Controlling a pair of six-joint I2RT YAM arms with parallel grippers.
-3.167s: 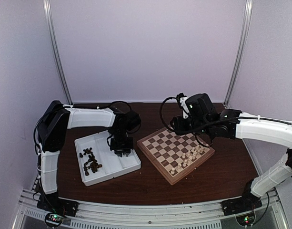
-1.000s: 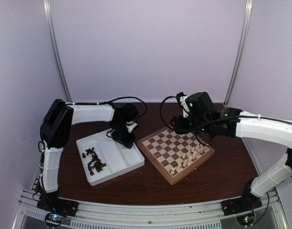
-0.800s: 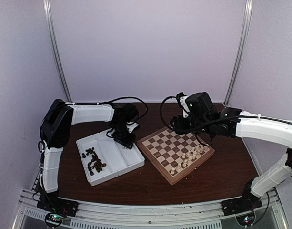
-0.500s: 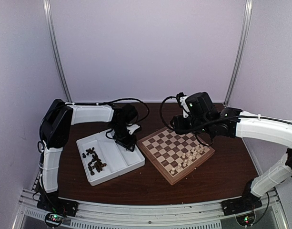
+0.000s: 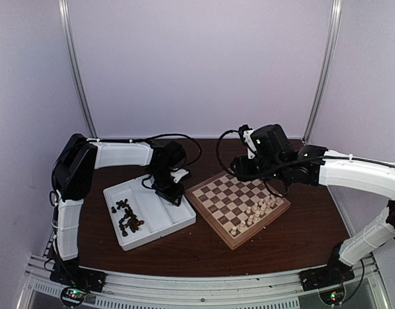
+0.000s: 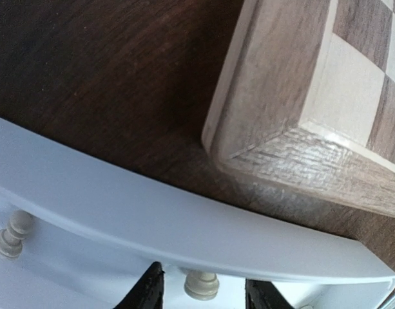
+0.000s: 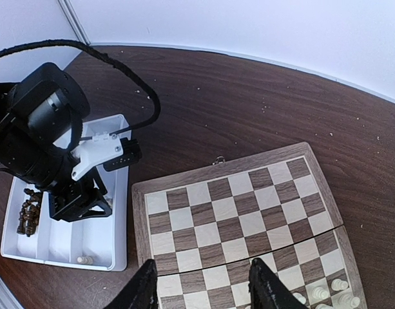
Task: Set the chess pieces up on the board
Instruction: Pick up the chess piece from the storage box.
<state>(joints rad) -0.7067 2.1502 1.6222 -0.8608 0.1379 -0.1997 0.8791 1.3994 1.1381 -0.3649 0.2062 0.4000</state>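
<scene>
Cream-coloured and lathe-turned, a small cream piece (image 6: pixel 202 283) sits between the black fingers of my left gripper (image 6: pixel 202 300). The fingers stand apart on either side without touching it, so that gripper is open. The piece is in the right compartment of the white tray (image 6: pixel 184 219), just inside the smooth, curved wall nearest the board (image 6: pixel 294 122).

A second cream piece (image 6: pixel 10 234) is farther along the same compartment. Its long axis slants across my wrist view, round head up-right and flared base down-left. I cannot tell whether it stands or lies.

The board is thick, with a grainy light-wood rim and a mitred corner pointing at the tray. From above it sits diamond-wise on the dark wooden table (image 5: pixel 294 244). Cream pieces (image 5: pixel 258 209) stand upright in two rows along its near-right edge.

Dark pieces (image 5: pixel 125 219) lie heaped in the tray's left compartment.

My right gripper (image 7: pixel 207 290) hovers over the board's far corner, fingers spread and holding nothing.
</scene>
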